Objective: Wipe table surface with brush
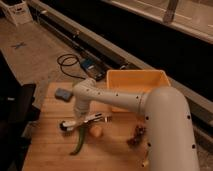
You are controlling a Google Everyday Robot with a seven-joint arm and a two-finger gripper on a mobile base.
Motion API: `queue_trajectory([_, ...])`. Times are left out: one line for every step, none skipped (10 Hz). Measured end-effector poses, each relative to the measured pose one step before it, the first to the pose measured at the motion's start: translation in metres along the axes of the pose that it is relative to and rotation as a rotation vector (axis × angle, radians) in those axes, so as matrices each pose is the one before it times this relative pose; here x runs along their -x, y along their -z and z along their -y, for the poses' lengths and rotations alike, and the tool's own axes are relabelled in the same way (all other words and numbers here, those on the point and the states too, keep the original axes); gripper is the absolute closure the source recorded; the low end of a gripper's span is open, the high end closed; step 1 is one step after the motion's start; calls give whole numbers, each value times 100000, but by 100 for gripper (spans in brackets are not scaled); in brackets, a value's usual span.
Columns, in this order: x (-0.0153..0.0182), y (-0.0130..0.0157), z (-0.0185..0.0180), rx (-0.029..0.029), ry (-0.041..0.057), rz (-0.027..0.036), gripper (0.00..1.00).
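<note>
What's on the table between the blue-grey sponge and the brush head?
In the camera view, only the arm's wrist and claw come down there; the table planks between sponge and brush are otherwise bare.

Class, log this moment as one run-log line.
gripper: low over table surface | brush: lying at gripper | sponge: behind
</note>
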State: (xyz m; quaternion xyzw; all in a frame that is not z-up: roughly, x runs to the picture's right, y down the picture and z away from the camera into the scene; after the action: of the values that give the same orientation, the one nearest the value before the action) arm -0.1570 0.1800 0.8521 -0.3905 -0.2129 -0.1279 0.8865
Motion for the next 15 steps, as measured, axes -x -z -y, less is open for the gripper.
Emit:
queue_trajectory([-491, 247, 1505, -659, 336, -560, 100])
queue_trajectory([-426, 162, 2001, -733, 1088, -403, 100])
queue_trajectory([205, 38, 1651, -1165, 1354, 1116, 100])
queue_trajectory([334, -54, 985, -47, 1664, 1208, 100])
queue_trajectory([271, 52, 553, -407, 1197, 784, 100])
queue_trajectory([1020, -100, 200, 147, 2648, 1177, 100])
queue_trajectory([1247, -49, -177, -161, 2525, 1071, 100])
queue_trajectory([1047, -52, -388, 24, 2011, 590, 100])
queue_trajectory([1769, -110, -1343, 397, 2481, 842, 100])
queue_trajectory([824, -32, -1172, 226, 569, 746, 100])
queue_trajectory([625, -129, -1523, 58, -289, 1075, 100])
queue_trajectory([-9, -71, -1315, 145, -1132, 734, 100])
queue_trajectory([-540, 68, -828, 47, -1564, -27, 100])
queue_trajectory([-666, 147, -330, -25, -1512, -414, 100])
queue_trajectory([-875, 226, 118, -54, -1441, -984, 100])
